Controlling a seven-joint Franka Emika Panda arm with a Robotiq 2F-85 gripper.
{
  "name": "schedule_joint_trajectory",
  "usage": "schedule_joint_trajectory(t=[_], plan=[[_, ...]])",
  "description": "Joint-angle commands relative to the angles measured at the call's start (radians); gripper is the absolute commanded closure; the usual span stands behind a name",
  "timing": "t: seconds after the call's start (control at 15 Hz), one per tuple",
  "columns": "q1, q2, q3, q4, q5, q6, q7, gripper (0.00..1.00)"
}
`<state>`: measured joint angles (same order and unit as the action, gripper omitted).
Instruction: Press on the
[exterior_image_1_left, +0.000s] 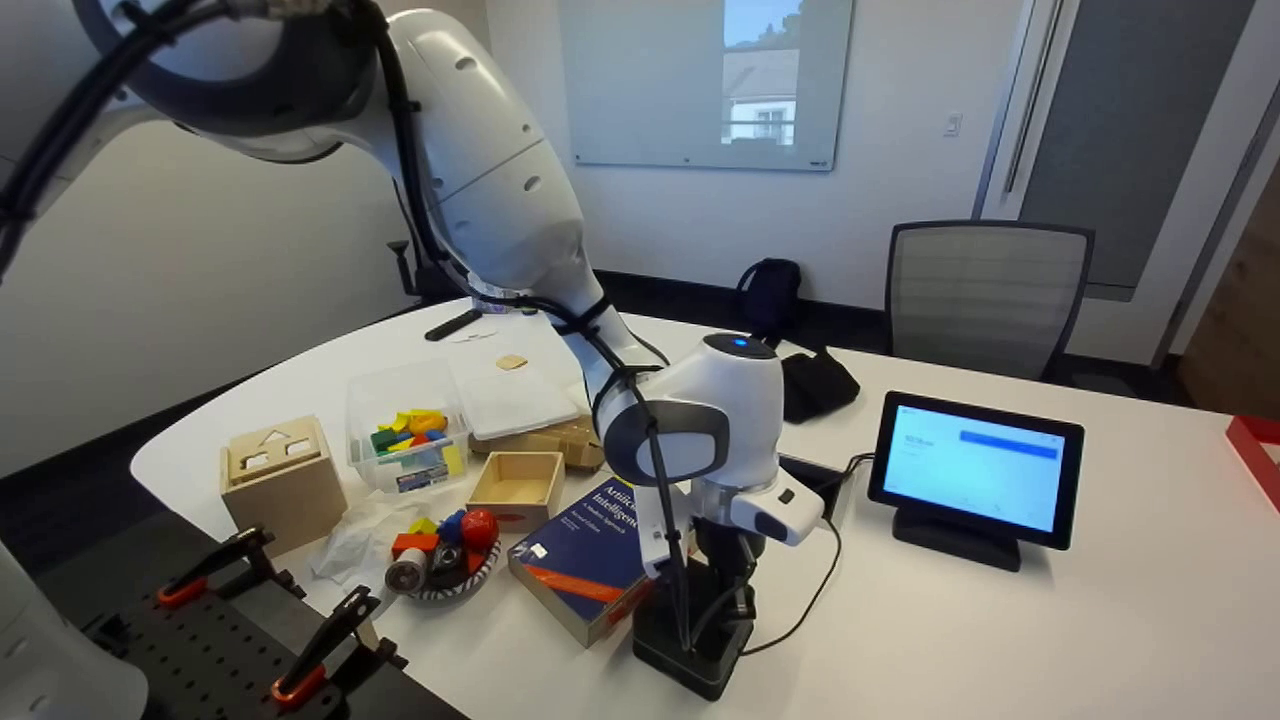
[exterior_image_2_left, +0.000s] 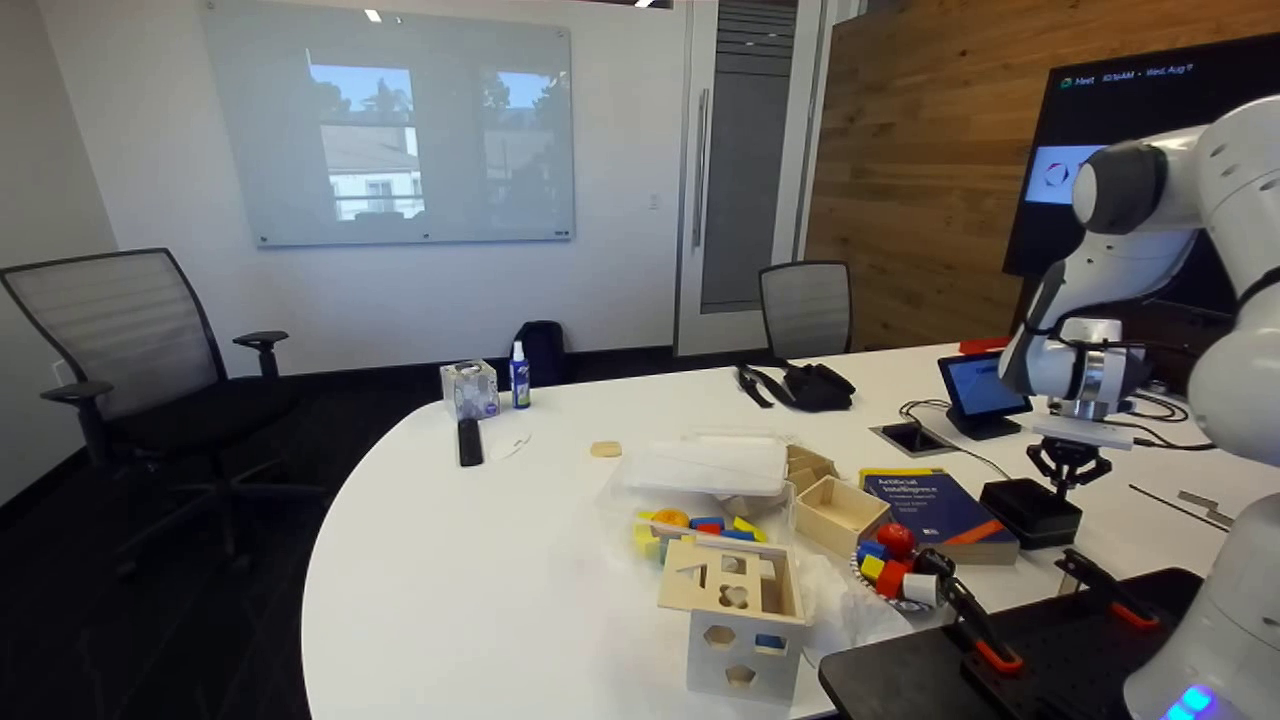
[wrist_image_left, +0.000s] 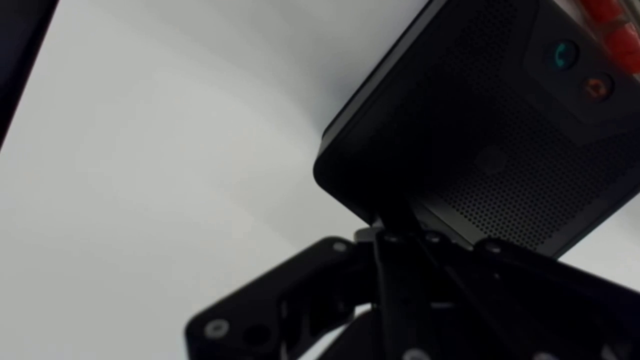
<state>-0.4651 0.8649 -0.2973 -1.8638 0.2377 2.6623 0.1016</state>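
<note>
A black speakerphone (exterior_image_1_left: 690, 668) stands on the white table below my gripper. It also shows in an exterior view (exterior_image_2_left: 1020, 512). In the wrist view the speakerphone (wrist_image_left: 505, 135) has a perforated top and two round buttons near one end, a green phone button (wrist_image_left: 563, 55) and a red-orange button (wrist_image_left: 597, 87). My gripper (exterior_image_2_left: 1062, 490) points down over the speakerphone. In the wrist view its fingers (wrist_image_left: 397, 217) are together with nothing seen between them, near a corner of the speakerphone away from the buttons. Whether the tips touch it I cannot tell.
A thick blue book (exterior_image_1_left: 590, 555) lies right beside the speakerphone. A tablet on a stand (exterior_image_1_left: 975, 465) stands on the table, with cables near it. A bowl of toys (exterior_image_1_left: 455, 590), a wooden box (exterior_image_1_left: 515, 485), a plastic bin (exterior_image_1_left: 365, 425) and a shape sorter (exterior_image_2_left: 745, 640) lie beyond the book.
</note>
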Motion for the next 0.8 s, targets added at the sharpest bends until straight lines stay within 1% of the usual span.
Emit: schedule_joint_trajectory(t=[0.0, 0.27, 0.73], plan=[[0.030, 0.054, -0.026, 0.023, -0.026, 0.008, 0.060, 1.00], [0.036, 0.066, -0.034, 0.015, -0.029, 0.009, 0.069, 1.00], [0.040, 0.068, -0.028, -0.005, -0.026, 0.018, 0.063, 1.00]])
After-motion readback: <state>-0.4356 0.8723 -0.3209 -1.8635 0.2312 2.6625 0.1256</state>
